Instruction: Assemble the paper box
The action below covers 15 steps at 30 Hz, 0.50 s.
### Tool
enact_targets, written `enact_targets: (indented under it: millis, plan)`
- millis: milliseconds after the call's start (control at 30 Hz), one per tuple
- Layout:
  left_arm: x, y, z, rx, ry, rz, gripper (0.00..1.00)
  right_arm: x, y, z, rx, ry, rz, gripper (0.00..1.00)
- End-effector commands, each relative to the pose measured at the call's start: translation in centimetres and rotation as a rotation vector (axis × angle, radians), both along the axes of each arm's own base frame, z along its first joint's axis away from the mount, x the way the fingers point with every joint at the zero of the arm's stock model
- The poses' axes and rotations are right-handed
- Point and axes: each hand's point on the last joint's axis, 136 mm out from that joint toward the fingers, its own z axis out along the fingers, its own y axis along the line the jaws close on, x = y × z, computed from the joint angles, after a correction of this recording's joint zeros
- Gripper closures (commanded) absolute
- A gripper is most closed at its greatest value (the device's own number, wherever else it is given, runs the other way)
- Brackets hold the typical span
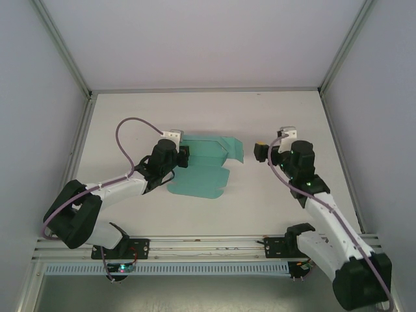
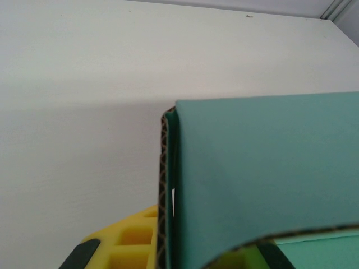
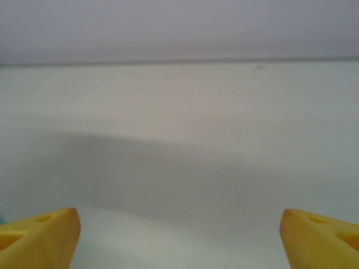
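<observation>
The paper box [image 1: 203,181] is found left of centre on the counter [image 1: 279,117], and it is judged to be only partly assembled. From the top camera a near panel is seen lying flat on the counter with a small tab at its right end. The far portion, with an angled flap at its right end, appears to have been raised or folded over. No closed box shape can be made out, and the side flaps are seen spread and not tucked. The left claw [image 1: 184,156] is clenched on the left edge of the card. In the left wrist view a folded teal panel of the paper box [image 2: 269,168] is seen doubled over a corrugated edge, with the left claw [image 2: 185,255] clamped on it low in the frame and the pale counter [image 2: 84,84] beyond. The right claw [image 1: 262,155] is released and grasps nothing; it is held just off the right end of the card, apart from it. In its own wrist view the right claw [image 3: 179,241] is shown with its yellow fingertips [image 3: 39,238] wide apart, with bare counter [image 3: 179,112] ahead. One fold is therefore taken as made and pinned. The raising of the remaining walls, the tucking of the tabs and the closing are judged to be left, and the free right claw seems placed to work the right-hand flaps.
</observation>
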Motion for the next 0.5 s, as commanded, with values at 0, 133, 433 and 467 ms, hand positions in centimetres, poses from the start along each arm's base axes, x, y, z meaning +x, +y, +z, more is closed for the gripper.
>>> enact_targets:
  millis: [0,133,433,467]
  plan:
    - [-0.3,-0.4,1.0,-0.002,-0.033,-0.023,1.00,-0.9,5.6,2.0,0.122,-0.007,0.325,0.13]
    - [-0.1,-0.3,0.9,0.000,-0.032,-0.017,1.00,-2.0,9.1,2.0,0.162,-0.003,0.520,0.20]
    - [0.0,-0.7,1.1,-0.001,-0.033,-0.029,1.00,-2.7,13.4,0.8,0.110,0.004,0.649,0.30]
    - [0.0,-0.6,1.0,-0.002,-0.030,-0.026,1.00,-2.4,13.8,0.7,0.106,0.007,0.649,0.32]
